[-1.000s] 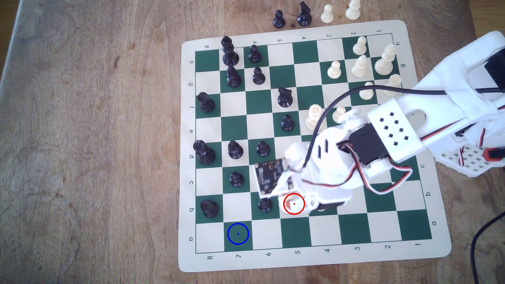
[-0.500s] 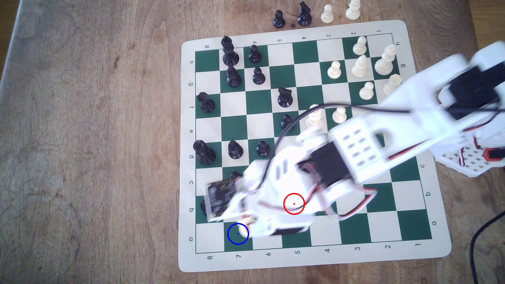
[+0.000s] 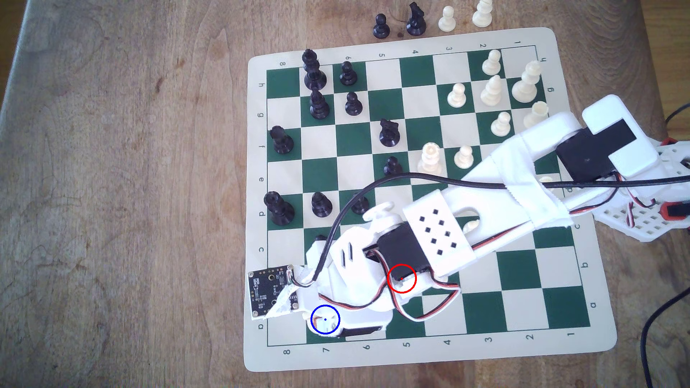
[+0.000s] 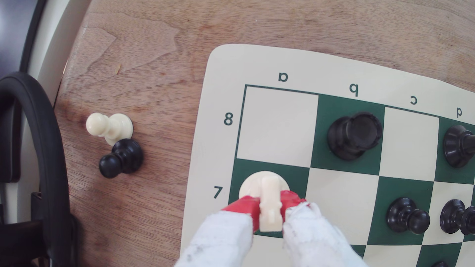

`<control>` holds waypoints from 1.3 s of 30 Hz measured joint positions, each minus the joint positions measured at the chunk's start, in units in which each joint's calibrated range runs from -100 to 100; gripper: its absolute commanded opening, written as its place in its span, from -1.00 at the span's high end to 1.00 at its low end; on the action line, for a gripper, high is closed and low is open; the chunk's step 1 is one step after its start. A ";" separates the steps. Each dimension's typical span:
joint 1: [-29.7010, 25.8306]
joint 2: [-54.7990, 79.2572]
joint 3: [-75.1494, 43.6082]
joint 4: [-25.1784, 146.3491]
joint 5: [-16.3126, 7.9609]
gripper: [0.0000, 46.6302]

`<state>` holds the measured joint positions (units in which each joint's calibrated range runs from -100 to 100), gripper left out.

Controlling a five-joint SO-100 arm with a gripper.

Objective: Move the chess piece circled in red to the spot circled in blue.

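I am working over the roll-up green-and-cream vinyl chessboard (image 3: 429, 358) lying on the brown wooden table (image 3: 112, 186), and the white printed arm (image 3: 440, 238) is reaching across it toward 8 o'clock in the exterior view. Its gripper (image 4: 270, 213) is sitting over the dark green square marked by the thin blue ring (image 3: 325, 319), near the board's corner at 7 o'clock. In the wrist view the 2 red-tipped fingers (image 4: 241, 208) are clamping the small cream-white plastic knight (image 4: 268, 200) around its head, 1 finger on each side. The knight's round base is lying within that green square in file a, rank 7, shifted toward the outer border. I cannot tell whether the base is touching the square or hovering just above it.

I judge the step in hand to be the set-down. To do it well, I am planning to nudge the base toward the square's middle, lower straight down until it is seated flat, then spread the fingers slowly and evenly so neither drags the head over. Lifting should be vertical. The black rook-like piece (image 4: 354, 136), at 2 o'clock from the knight in the wrist view, is standing well apart, so sideways clearance looks comfortable.
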<state>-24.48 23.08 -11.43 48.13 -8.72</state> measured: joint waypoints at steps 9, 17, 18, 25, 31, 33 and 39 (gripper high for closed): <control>0.00 3.44 -0.45 -0.64 0.00 0.98; 0.00 3.44 -0.45 -0.64 0.05 0.61; 0.00 3.44 -0.45 -0.64 0.05 0.54; 0.00 3.52 -3.25 2.47 0.34 0.18; -0.66 3.35 -7.23 8.13 0.20 0.04; -1.47 2.18 -7.32 11.47 0.20 0.01; -2.29 -2.51 -6.87 14.42 0.20 -0.02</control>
<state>-26.77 20.57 -18.30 62.55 -8.52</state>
